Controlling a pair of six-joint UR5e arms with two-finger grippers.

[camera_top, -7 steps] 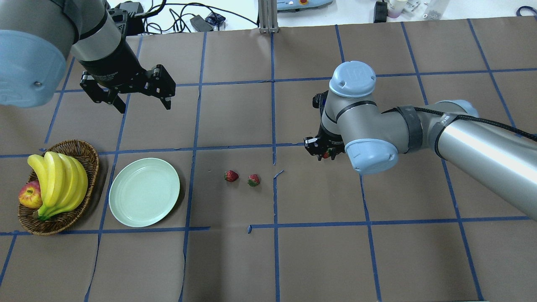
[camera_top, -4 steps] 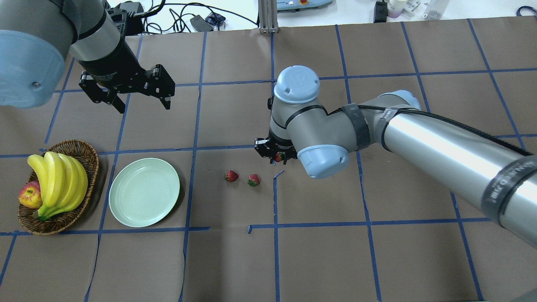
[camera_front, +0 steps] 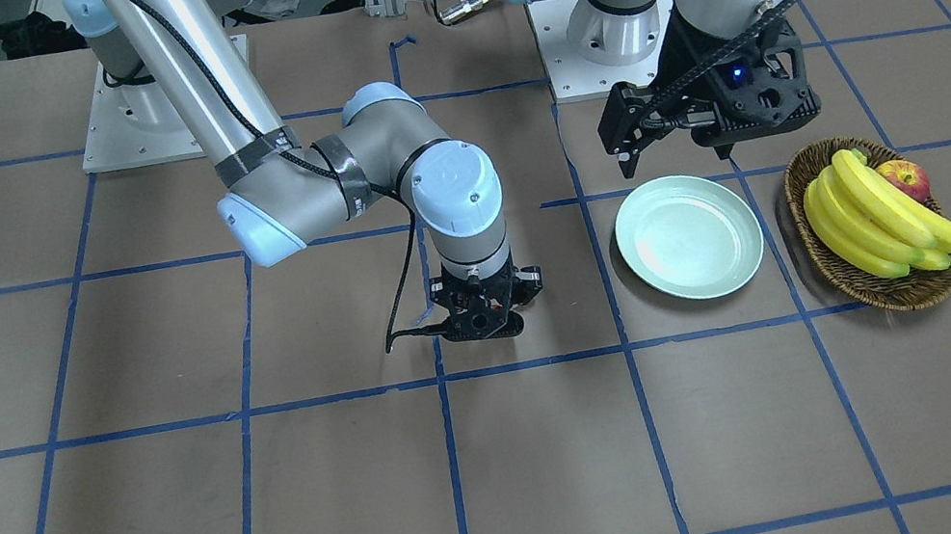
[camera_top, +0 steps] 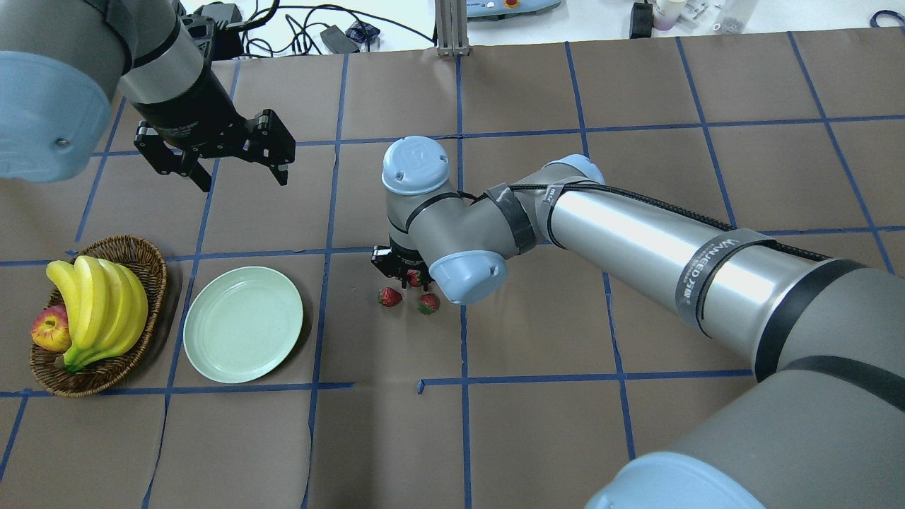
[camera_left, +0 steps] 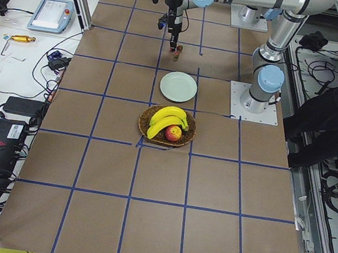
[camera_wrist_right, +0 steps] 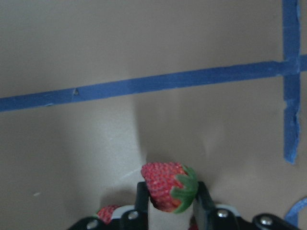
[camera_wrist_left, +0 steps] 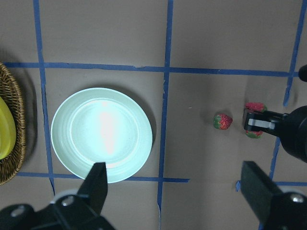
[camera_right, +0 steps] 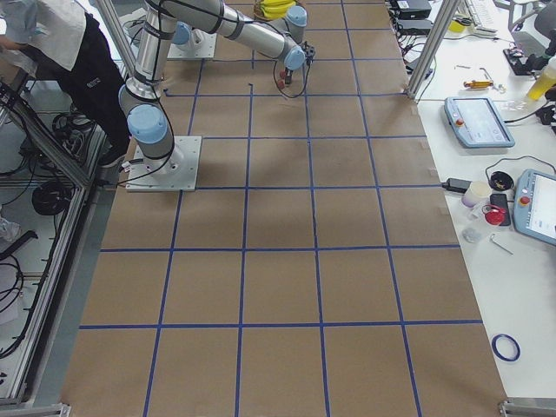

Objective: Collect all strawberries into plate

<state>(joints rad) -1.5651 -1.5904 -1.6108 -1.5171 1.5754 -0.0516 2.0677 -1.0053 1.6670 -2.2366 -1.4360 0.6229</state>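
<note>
The plate (camera_top: 242, 324) is lying empty near the left gripper (camera_top: 244, 180), whose jaws are standing apart. The right gripper (camera_wrist_right: 171, 195) is clamping one strawberry (camera_wrist_right: 163, 184) above two loose strawberries (camera_top: 389, 297), and is about to release it beside them

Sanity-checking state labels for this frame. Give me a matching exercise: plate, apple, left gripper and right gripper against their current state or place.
Things:
1. plate
2. apple
3. left gripper
4. right gripper

States:
A. shut on a strawberry
B. in the wicker basket
C. empty
D. open, holding nothing

Pairs: 1-C; 2-B; 3-D; 4-A
</note>
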